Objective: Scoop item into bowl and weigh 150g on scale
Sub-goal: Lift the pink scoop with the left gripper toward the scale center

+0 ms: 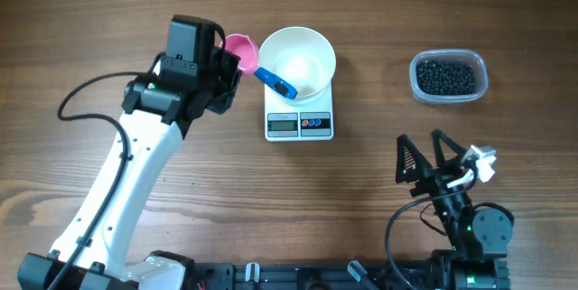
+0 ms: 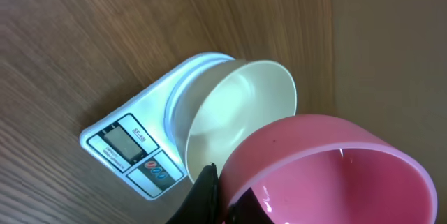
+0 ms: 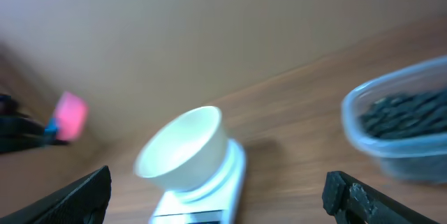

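Beside the empty white bowl on the scale, the left gripper has jaws shut on an empty pink scoop, so loading seems next: reach the black beans in the clear tub, well apart; the right gripper sits jaws wide

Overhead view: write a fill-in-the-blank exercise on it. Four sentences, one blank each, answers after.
1. The round white bowl sits on the small white digital ____.
2. The tiny black beans lie in the clear plastic ____.
3. The left hand holds a ____ plastic scoop with a blue handle.
4. The right hand rests away from everything, its jaws ____.
Missing words: scale; tub; pink; open.
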`<state>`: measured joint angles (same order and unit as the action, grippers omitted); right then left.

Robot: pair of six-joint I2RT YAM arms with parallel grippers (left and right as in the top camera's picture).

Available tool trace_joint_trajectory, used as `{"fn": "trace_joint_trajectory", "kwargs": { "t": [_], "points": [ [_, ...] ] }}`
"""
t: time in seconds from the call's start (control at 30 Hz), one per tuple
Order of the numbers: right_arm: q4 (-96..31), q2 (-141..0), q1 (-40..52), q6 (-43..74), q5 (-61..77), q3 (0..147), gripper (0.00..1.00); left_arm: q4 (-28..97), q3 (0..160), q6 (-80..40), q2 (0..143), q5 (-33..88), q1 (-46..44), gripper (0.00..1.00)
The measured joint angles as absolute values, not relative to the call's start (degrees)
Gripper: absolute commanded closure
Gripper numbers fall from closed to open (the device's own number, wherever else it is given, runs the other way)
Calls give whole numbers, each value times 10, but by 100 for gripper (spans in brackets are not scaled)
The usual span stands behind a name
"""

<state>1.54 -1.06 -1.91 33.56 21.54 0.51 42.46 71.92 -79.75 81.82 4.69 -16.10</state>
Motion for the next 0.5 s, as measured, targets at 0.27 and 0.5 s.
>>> {"fn": "trace_joint_trajectory", "kwargs": {
  "t": [0.27, 0.5],
  "points": [
    [18, -120, -19, 412, 329, 131, 0, 455, 719, -861, 818, 32, -168, 96],
    [-176, -379, -19, 430, 408, 378, 0, 494, 719, -865, 818, 29, -168, 96]
  ]
}}
